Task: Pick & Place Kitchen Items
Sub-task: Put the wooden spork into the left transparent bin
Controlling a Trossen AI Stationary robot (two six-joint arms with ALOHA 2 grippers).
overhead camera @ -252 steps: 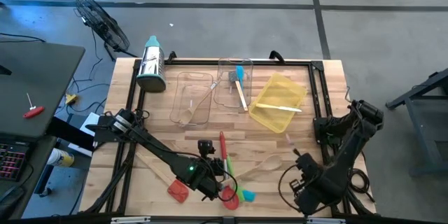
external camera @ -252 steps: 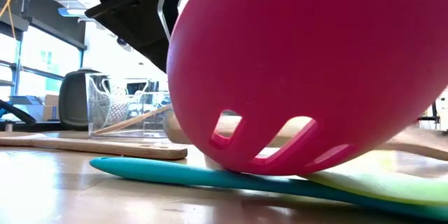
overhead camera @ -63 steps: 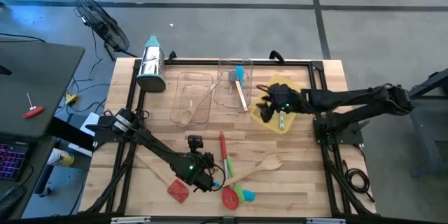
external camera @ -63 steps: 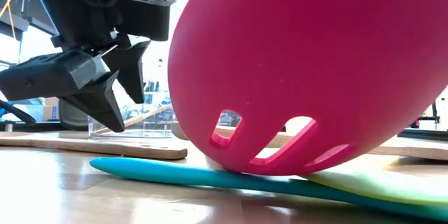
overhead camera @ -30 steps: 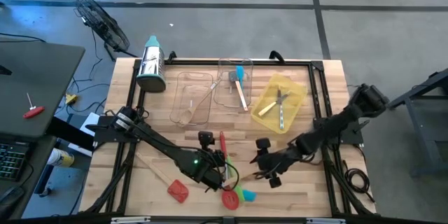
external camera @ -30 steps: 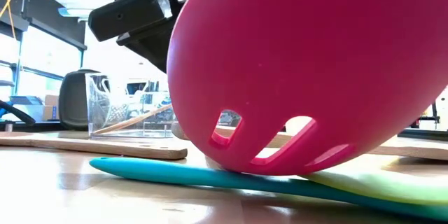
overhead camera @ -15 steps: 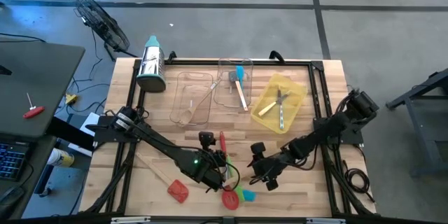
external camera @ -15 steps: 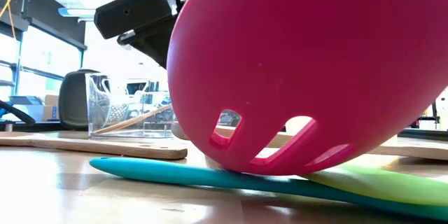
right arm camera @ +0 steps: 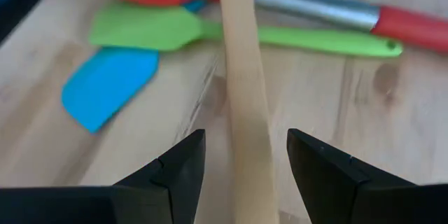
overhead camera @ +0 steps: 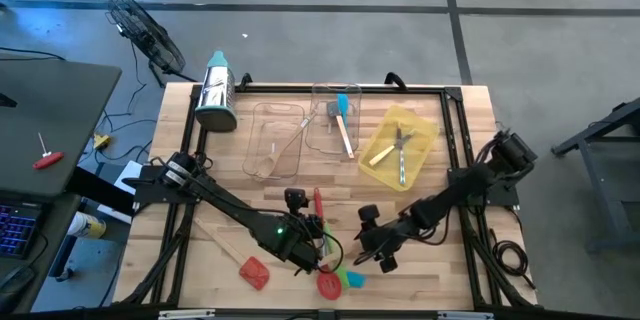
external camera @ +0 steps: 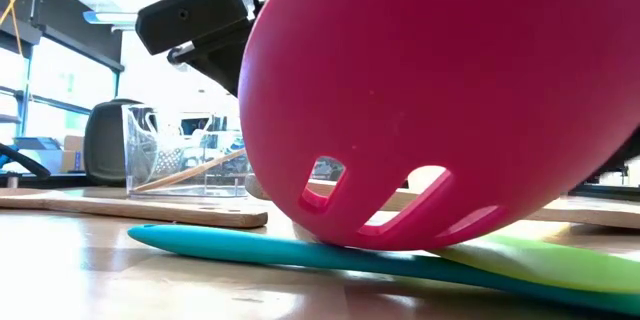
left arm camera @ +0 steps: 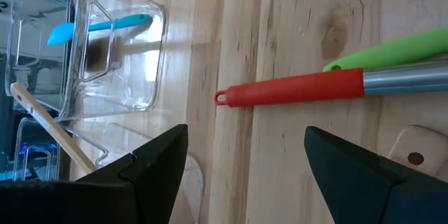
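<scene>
**A:** What lies nearest the front edge of the surface point(overhead camera: 440, 270)?

**B:** In the overhead view, at lower centre, a heap of utensils: a red slotted spoon point(overhead camera: 327, 282) with its head at the front, a teal spatula point(overhead camera: 356, 279) and a green spatula point(overhead camera: 340, 276) beside it, and a red flat spatula point(overhead camera: 254, 272) a little to the left. In the table-level view the red spoon head point(external camera: 440, 110) fills most of the frame, resting on the teal and green blades.

**A:** And the pincers?

**B:** The left pincer point(overhead camera: 312, 243) sits just behind that heap, fingers spread wide, with the spoon's red handle point(left arm camera: 290, 89) lying on the wood between and beyond them, held by nothing. The right pincer point(overhead camera: 372, 250) is just right of the heap, its fingers point(right arm camera: 175, 171) spread on either side of a pale wooden handle point(right arm camera: 245, 133); whether they touch it I cannot tell.

**A:** Farther back?

**B:** In the upper middle, a clear tray point(overhead camera: 272, 165) holding a wooden spoon, a second clear tray point(overhead camera: 322, 95) holding a blue spatula and a wooden utensil, and to their right a yellow tray point(overhead camera: 425, 130) with metal cutlery point(overhead camera: 400, 155). A steel box grater point(overhead camera: 215, 90) stands at upper left.
</scene>
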